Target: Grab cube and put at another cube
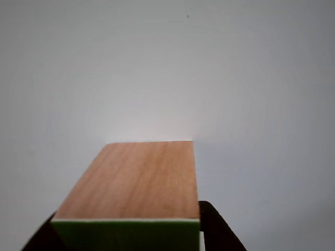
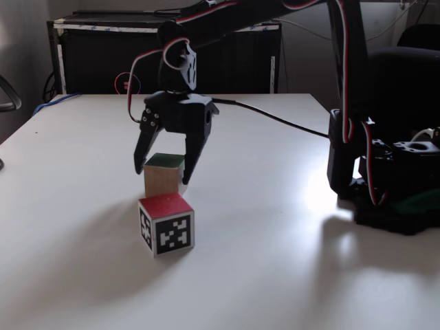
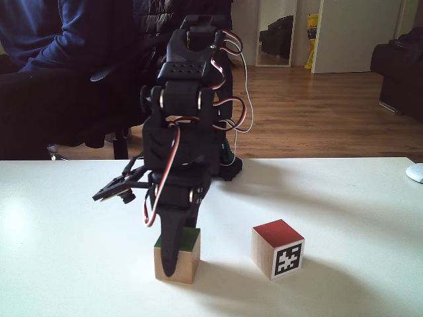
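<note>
The cube [image 2: 163, 180], plain wood with a green top, rests on the white table [image 2: 275, 261]. My gripper [image 2: 162, 175] hangs over it, open, with one black finger close along each side of it. In the other view the cube [image 1: 136, 183] shows a wood face and a green strip, with my gripper [image 1: 128, 238] flanking it at the bottom edge. In a fixed view one finger [image 3: 170, 254] covers part of the cube [image 3: 188, 254]. Another cube [image 2: 167, 223], with a red top and black-and-white marker faces, stands apart from it, also seen from the far side [image 3: 277, 247].
The arm's base [image 2: 385, 185] sits at the right of the table, with a black cable [image 2: 275, 120] running across the tabletop. A person in dark clothes [image 3: 53, 79] sits behind the table. A white object [image 3: 415, 173] lies at the right edge.
</note>
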You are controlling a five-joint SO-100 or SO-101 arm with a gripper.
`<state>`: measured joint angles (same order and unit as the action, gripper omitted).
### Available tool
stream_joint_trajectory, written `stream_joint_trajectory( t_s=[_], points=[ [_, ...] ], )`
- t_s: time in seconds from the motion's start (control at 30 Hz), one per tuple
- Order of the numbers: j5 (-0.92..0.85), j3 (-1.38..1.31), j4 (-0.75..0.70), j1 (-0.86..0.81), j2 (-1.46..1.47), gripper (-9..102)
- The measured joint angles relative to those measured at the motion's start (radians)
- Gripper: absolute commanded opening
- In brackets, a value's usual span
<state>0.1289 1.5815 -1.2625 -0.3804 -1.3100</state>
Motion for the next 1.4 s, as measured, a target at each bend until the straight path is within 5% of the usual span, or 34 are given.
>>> stream_joint_trajectory(
  t_s=[0.23,0.63,1.4],
  points=[
    [0.002,0.006,0.049,0.0,-0.002,15],
    [0.015,0.207,0.097,0.075,-0.29,12],
    [0.143,0.268,-0.143,0.534,-0.649,13]
  ],
)
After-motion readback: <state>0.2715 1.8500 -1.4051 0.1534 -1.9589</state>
